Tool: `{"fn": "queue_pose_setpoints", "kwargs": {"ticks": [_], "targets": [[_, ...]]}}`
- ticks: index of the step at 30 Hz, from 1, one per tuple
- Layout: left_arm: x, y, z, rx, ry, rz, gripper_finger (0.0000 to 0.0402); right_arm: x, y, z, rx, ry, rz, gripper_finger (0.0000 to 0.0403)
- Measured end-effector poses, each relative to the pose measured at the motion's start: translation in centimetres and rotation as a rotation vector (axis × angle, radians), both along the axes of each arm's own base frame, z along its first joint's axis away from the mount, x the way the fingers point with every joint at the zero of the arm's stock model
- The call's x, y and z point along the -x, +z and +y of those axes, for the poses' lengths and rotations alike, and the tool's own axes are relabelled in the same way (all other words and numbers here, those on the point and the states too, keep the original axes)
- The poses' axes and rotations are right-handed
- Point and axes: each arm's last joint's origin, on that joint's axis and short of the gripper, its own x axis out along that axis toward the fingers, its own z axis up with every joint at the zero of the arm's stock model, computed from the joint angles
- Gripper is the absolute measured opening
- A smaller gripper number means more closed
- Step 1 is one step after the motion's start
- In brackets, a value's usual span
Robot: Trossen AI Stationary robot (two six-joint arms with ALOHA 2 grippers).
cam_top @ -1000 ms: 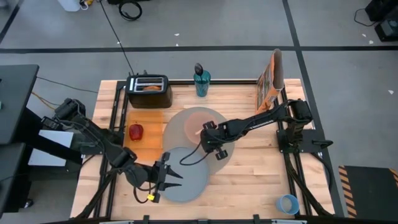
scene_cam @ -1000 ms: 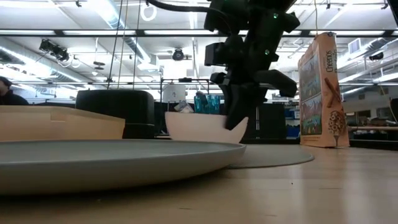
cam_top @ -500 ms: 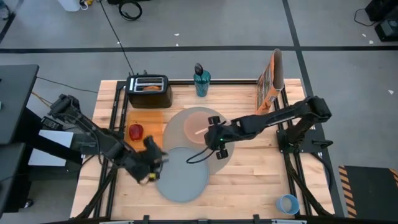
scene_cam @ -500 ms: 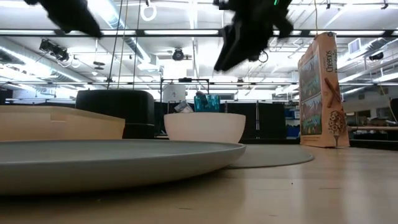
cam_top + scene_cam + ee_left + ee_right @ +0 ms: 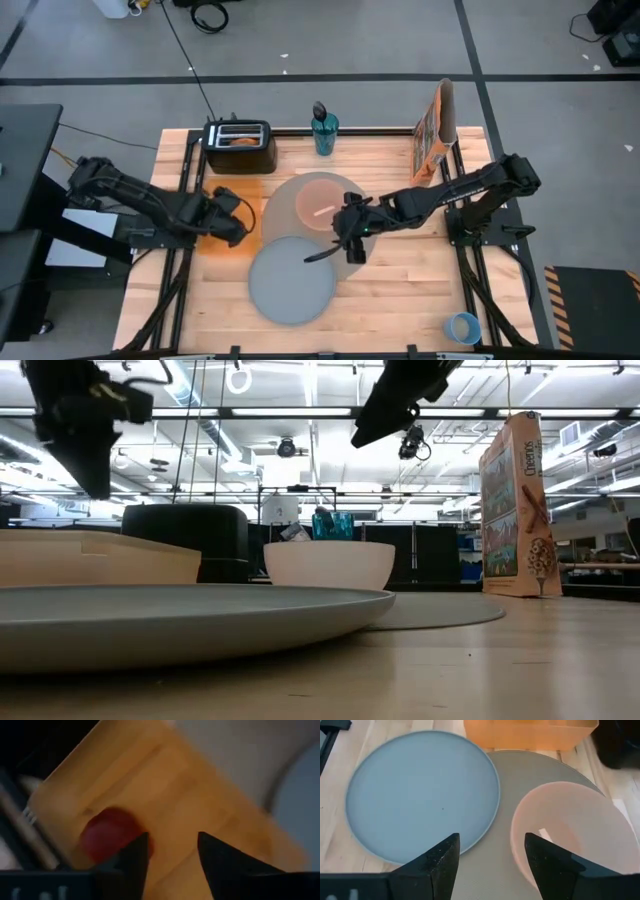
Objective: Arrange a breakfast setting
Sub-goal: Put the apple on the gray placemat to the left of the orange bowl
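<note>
The pink bowl (image 5: 318,205) stands on the large grey mat (image 5: 285,200), with a white utensil (image 5: 322,210) inside it. The smaller grey plate (image 5: 292,282) lies nearer, and its far edge overlaps the mat. My right gripper (image 5: 490,865) is open and empty, above the mat's near side between bowl and plate. My left gripper (image 5: 172,857) is open and empty over the orange tray (image 5: 238,190). The red apple (image 5: 107,837) lies on the tray just beyond its fingers. In the high view the gripper hides the apple.
A black toaster (image 5: 240,146) holding the bagel (image 5: 243,141) stands at the far left. A teal cup (image 5: 324,131) stands beside it. The orange cereal box (image 5: 437,128) stands upright at the far right. The light-blue cup (image 5: 462,326) is at the near right corner.
My left gripper has gone from the plate's near left side toward the far left, over the orange tray and close to the apple. My right gripper has risen from the bowl's rim and hangs clear above it. The bowl has stayed on the mat.
</note>
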Motion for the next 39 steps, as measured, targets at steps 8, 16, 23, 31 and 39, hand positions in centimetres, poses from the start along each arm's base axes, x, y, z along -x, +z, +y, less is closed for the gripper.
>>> {"fn": "queue_pose_setpoints", "kwargs": {"ticks": [8, 16, 23, 31, 39], "targets": [[0.6, -1.5, 2.6, -0.06, 0.299, 0.003, 0.031, 0.2, 0.0, 0.9, 0.012, 0.037, 0.001, 0.0232], [2.1, -3.7, 3.7, -0.08, 0.482, -0.023, 0.0324, 0.3, -0.1, 1.2, 0.028, 0.06, 0.006, 0.0232], [3.2, -3.7, 4.3, -0.097, 0.549, -0.164, 0.0324, 0.3, -0.1, 1.1, 0.03, 0.059, 0.01, 0.0232], [2.9, -4.0, 4.6, -0.101, 0.574, -0.15, 0.0323, 0.3, -0.1, 1.1, 0.03, 0.059, 0.008, 0.0232], [1.1, -5.7, 4.4, -0.059, 0.531, -0.035, 0.0323, 0.3, -0.1, 1.1, 0.03, 0.059, 0.011, 0.0232]]}}
